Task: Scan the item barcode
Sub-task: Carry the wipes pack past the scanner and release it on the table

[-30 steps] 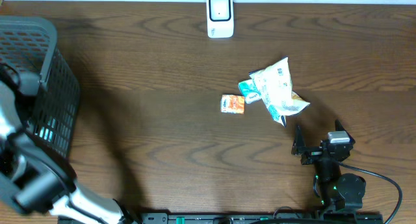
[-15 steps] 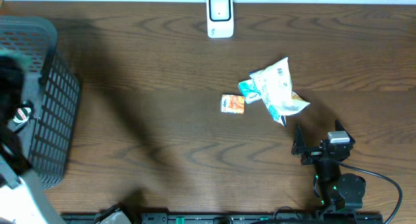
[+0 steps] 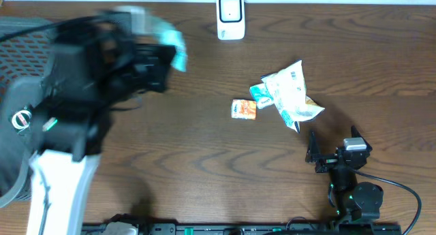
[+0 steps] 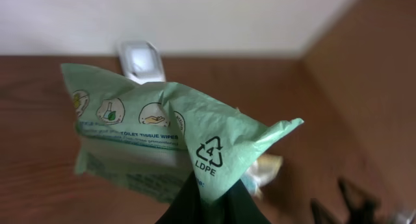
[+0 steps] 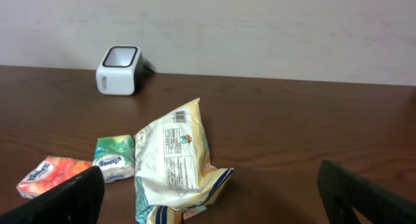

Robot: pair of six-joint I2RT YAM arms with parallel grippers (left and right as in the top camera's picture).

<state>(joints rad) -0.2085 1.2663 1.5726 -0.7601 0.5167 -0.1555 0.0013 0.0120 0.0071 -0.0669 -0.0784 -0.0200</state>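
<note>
Overhead view shows us a dark brown wooden table (image 3: 204, 167) with visible grain, and a pale plain wall (image 5: 260, 29) stands behind its far edge. A small white barcode scanner (image 3: 230, 17) stands at that far edge. The left gripper (image 4: 208, 201) is closed on a crumpled green plastic packet of wipes (image 4: 149, 130), held in the air above the table, left of the scanner. The right gripper (image 3: 332, 136) is wide apart and holds nothing, near the front edge. Beside it lie a cream snack bag (image 3: 291, 95), a small green pack (image 3: 259, 93) and an orange pack (image 3: 243, 109). A grey mesh basket (image 3: 17, 30) is at the left.
</note>
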